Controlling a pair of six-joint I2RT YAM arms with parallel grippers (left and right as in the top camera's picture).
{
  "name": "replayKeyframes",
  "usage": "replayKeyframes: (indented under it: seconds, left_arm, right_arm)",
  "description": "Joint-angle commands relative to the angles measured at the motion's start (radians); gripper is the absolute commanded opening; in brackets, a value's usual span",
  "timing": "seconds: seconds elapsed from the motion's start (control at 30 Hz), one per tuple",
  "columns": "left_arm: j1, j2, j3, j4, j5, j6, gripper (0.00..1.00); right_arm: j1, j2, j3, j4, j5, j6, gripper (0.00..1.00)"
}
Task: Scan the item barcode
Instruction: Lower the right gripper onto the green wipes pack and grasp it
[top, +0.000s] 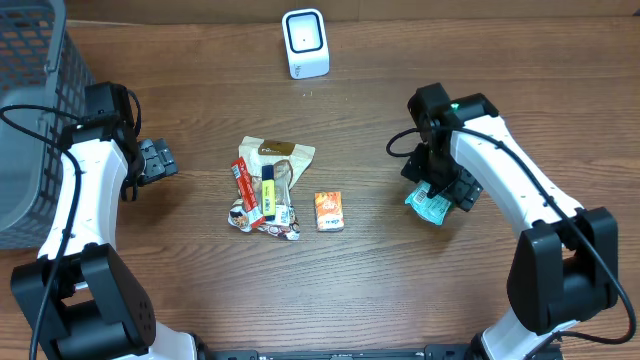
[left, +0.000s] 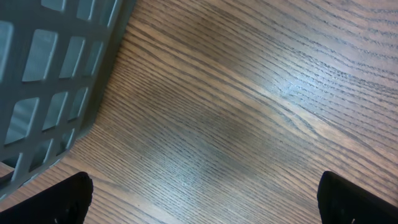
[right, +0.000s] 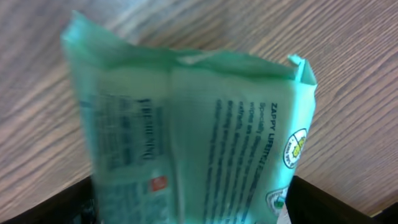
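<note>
Above the wooden counter, the green packet is held up at the right between the right jaws. Better to clamp squarely, leaving the printed face clear for the white scanner. The left jaws stand wide apart near the basket.

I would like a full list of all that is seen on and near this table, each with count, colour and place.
scanner: one, white, far edge, middle
basket: one, grey, far left
packets: one overlapping heap, exact count unclear, red, yellow and tan, table centre
box: one, orange, right of the heap
green pack: one, green, right side, between the right jaws
table: one, brown wood, under everything
left gripper: one, black, beside the basket, jaws open, empty
right gripper: one, black, holding up the green pack
</note>
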Motion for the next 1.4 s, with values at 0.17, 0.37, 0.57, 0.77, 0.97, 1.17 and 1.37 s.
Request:
replayKeyframes:
  seconds: [0.17, 0.37, 0.57, 0.77, 0.97, 1.17, 1.37]
  left_arm:
    - [0.003, -0.021, 0.016, -0.002, -0.013, 0.011, 1.00]
    - [0.003, -0.021, 0.016, -0.002, -0.013, 0.011, 1.00]
    - [0.003, -0.021, 0.016, -0.002, -0.013, 0.011, 1.00]
    - [0.003, -0.021, 0.016, -0.002, -0.013, 0.011, 1.00]
    - [0.003, -0.021, 0.016, -0.002, -0.013, 0.011, 1.00]
    - [0.005, -0.021, 0.016, -0.002, -0.013, 0.011, 1.00]
    - [0.005, -0.021, 0.016, -0.002, -0.013, 0.011, 1.00]
  right_arm:
    - [-0.004, -0.012, 0.009, 0.003, 0.002, -0.008, 0.72]
    - [-0.004, -0.012, 0.012, 0.003, 0.002, -0.020, 0.70]
    - [-0.004, -0.012, 0.097, -0.059, 0.002, -0.077, 0.69]
    - [0.005, -0.014, 0.192, -0.130, -0.001, -0.131, 0.69]
    - [0.003, -0.013, 0.190, -0.155, 0.002, -0.132, 0.82]
    - [0.003, -0.013, 0.143, -0.143, 0.002, -0.127, 0.86]
    - [0.003, -0.013, 0.054, -0.079, 0.002, -0.106, 0.88]
